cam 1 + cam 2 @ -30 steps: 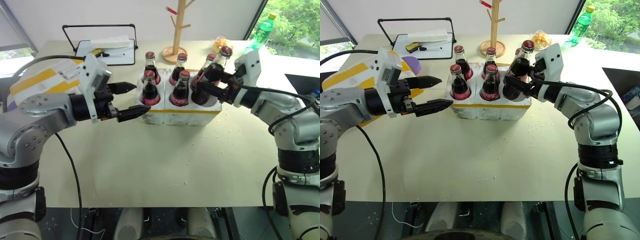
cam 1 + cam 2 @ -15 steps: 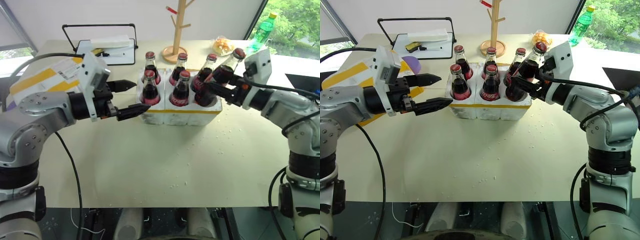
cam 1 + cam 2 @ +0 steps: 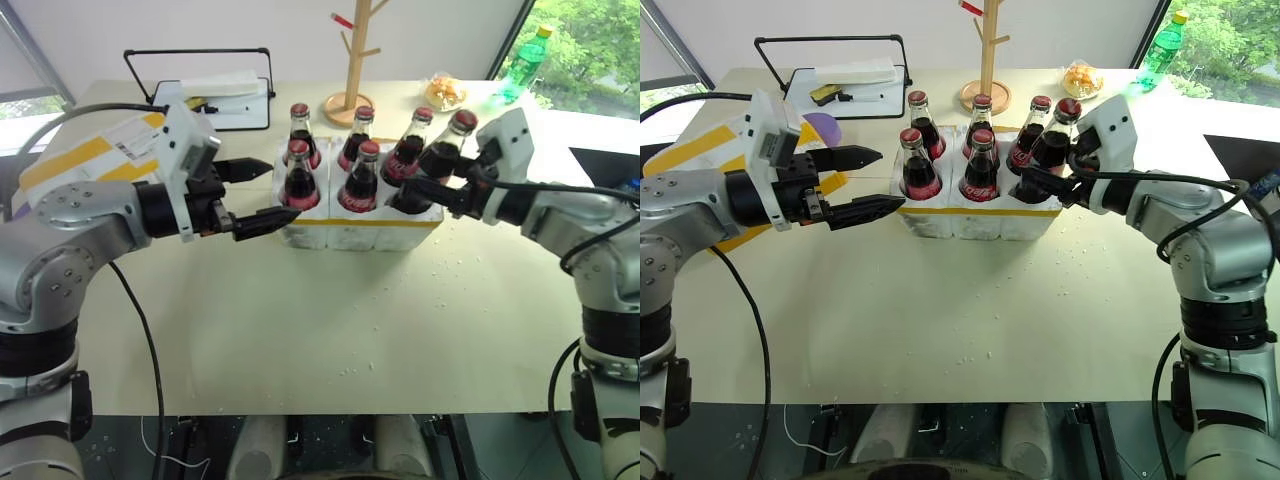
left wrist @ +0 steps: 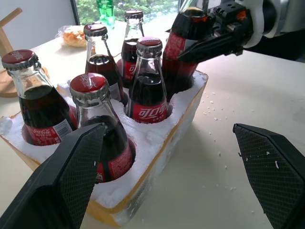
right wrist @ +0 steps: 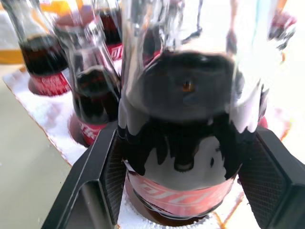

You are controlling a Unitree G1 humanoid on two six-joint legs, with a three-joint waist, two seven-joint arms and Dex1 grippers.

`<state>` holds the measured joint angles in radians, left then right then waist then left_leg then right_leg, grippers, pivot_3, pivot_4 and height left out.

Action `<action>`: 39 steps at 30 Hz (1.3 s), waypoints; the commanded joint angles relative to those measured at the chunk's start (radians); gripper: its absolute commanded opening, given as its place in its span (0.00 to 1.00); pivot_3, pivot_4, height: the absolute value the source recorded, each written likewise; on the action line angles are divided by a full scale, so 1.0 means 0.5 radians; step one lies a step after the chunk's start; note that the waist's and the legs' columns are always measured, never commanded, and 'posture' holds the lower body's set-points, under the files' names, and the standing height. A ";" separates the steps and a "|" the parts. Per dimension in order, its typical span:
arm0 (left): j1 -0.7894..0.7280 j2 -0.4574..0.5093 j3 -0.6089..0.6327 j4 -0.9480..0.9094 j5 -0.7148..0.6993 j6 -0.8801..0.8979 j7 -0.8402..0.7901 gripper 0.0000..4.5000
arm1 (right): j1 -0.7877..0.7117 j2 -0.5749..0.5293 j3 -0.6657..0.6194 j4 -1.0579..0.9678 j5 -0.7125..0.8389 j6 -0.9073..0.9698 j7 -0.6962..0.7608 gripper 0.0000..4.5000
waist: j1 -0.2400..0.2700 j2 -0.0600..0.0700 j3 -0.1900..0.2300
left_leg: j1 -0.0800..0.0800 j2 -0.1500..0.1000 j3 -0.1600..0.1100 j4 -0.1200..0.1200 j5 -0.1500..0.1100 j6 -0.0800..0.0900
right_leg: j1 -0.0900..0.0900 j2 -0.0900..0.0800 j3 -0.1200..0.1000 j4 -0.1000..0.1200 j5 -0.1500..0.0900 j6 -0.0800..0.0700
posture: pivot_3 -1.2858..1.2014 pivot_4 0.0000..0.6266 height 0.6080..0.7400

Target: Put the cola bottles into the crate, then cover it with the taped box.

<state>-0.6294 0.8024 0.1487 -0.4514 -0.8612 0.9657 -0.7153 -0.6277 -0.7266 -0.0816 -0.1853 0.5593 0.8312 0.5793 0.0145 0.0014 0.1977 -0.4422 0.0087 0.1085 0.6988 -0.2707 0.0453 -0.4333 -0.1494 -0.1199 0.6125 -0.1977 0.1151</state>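
The crate [image 3: 350, 234] stands mid-table, a low white styrofoam tray with a yellow strip. Several cola bottles stand upright in its wells, among them one at the front left [image 3: 301, 178] and one at the front middle [image 3: 362, 175]. My right gripper [image 3: 415, 190] is shut on one more cola bottle [image 3: 441, 155], which leans slightly right with its base in the front right well. In the right wrist view, both fingers [image 5: 102, 181] press that bottle [image 5: 186, 143]. My left gripper [image 3: 283, 190] hangs open beside the crate's left end, holding nothing. The taped box [image 3: 75, 160] lies at the far left, partly behind my left arm.
Behind the crate stand a wooden peg rack [image 3: 355, 60] and a black-framed tray [image 3: 210, 92]. A snack packet [image 3: 447, 92] and a green plastic bottle [image 3: 527, 60] sit at the back right. Styrofoam crumbs [image 3: 450, 268] dot the table in front of the crate.
My right gripper swung the held bottle's top out to the right, then lowered it, so it now leans less in the front right well. The left gripper has kept still.
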 commanded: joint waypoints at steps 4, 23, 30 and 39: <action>-0.057 0.020 0.035 -0.033 -0.014 -0.021 0.003 1.00 | -0.068 0.034 0.077 0.270 -0.193 -0.191 0.041 0.59 | 0.000 0.000 0.000 | 0.000 0.000 0.000 0.001 0.000 0.000 | 0.001 0.000 0.000 0.000 0.000 0.000 | 0.52 0.24 1.00; 0.074 0.222 0.213 -0.092 0.010 -0.006 0.023 1.00 | -0.193 -0.256 -0.399 0.196 0.243 0.096 0.415 0.99 | -0.007 -0.001 0.000 | 0.001 0.002 0.000 -0.001 0.000 0.000 | 0.000 0.001 0.000 0.000 0.000 0.000 | 0.52 0.24 1.00; 0.360 0.437 0.641 -0.245 0.022 0.082 0.142 1.00 | -0.333 -0.238 -0.299 0.107 0.443 0.072 0.763 0.99 | -0.026 -0.001 0.000 | 0.001 0.003 0.001 -0.002 0.000 0.000 | -0.002 0.001 0.001 0.000 0.000 0.000 | 0.52 0.24 1.00; 1.501 0.582 1.573 -0.589 0.663 0.015 -0.095 1.00 | -0.500 -0.145 -0.127 0.254 0.461 -0.010 1.081 0.99 | -0.058 0.000 0.000 | -0.001 0.003 0.004 -0.004 -0.001 -0.001 | -0.007 0.000 0.002 -0.001 0.000 -0.001 | 0.52 0.24 1.00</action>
<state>0.0947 1.0947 0.8255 -0.6963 -0.6077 1.0099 -0.7296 -0.8439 -0.7947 -0.1340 -0.0623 0.7866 0.8552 1.0932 -0.0145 0.0012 0.1978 -0.4430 0.0105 0.1108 0.6967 -0.2713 0.0444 -0.4375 -0.1491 -0.1192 0.6119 -0.1980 0.1146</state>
